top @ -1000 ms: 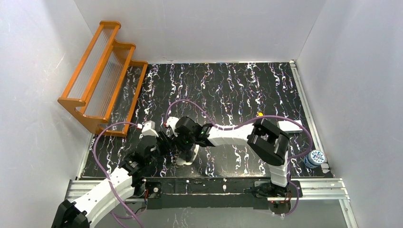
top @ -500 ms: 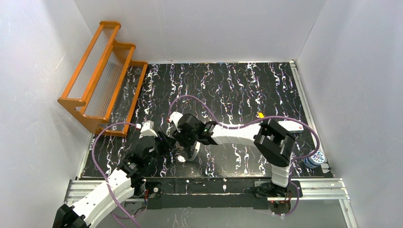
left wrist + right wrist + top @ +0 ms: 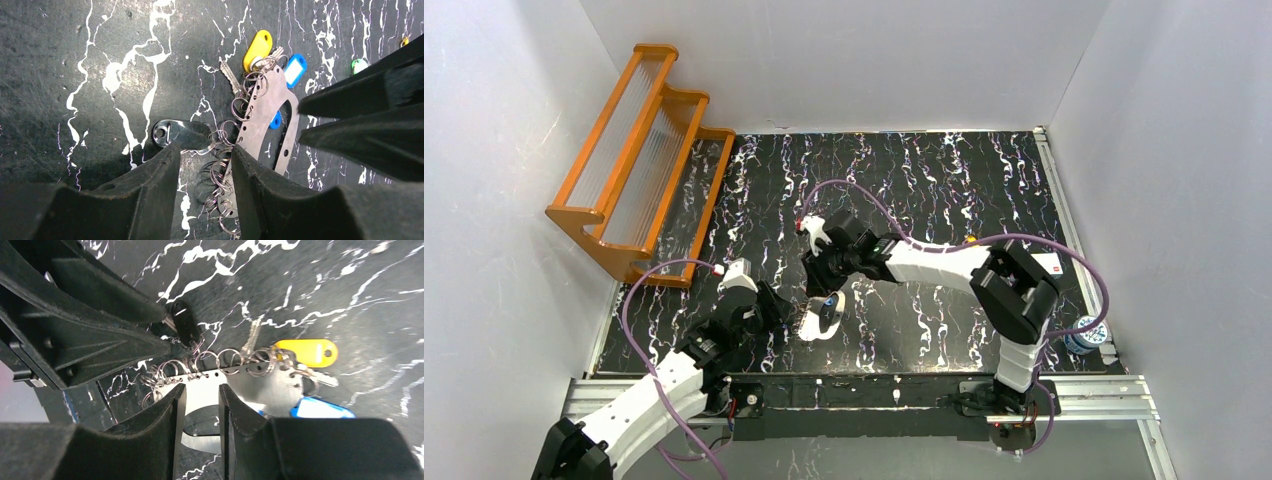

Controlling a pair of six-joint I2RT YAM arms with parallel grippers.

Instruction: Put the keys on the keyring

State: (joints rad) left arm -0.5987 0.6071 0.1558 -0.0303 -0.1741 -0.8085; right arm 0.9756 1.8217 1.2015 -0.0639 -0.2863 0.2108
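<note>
The keyring (image 3: 822, 318), a flat grey oval plate with several thin rings, lies on the table; it shows in the left wrist view (image 3: 260, 117) and the right wrist view (image 3: 280, 382). A yellow-headed key (image 3: 258, 44) and a blue-headed key (image 3: 295, 70) sit at its far end. A black-headed key (image 3: 180, 134) lies by the rings. A green key (image 3: 358, 65) and an orange key (image 3: 971, 240) lie apart. My left gripper (image 3: 772, 303) is open over the rings (image 3: 202, 155). My right gripper (image 3: 817, 284) hovers above the plate with a narrow gap, holding nothing (image 3: 201, 390).
An orange wooden rack (image 3: 639, 160) stands at the back left. A small blue-and-white can (image 3: 1084, 333) sits at the right edge by the rail. White walls close in three sides. Both grippers are close together over the keyring.
My right gripper has lifted and shifted slightly, still above the keyring, which now shows more clearly on the table. The left gripper has barely moved.
</note>
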